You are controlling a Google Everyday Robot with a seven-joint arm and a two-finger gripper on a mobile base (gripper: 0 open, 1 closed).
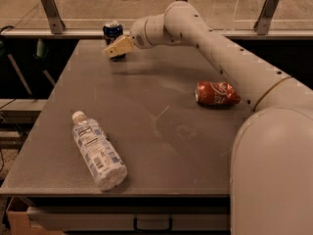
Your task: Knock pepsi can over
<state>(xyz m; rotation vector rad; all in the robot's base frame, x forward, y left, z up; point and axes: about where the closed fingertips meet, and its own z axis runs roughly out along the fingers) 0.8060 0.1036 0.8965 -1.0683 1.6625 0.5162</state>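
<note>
Though upright, pepsi can just behind open jaws; Coca-Cola can on its side

The pincer hangs just before the upright pepsi can — at the far edge of the table.

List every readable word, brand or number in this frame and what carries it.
"Coca-Cola", blurred white script: red soda can lying on its side.
Dark blue pepsi can: markings unreadable.
Clear plastic water bottle: label print too small.
Tan gripper, in front of the pepsi can: no text.
</note>
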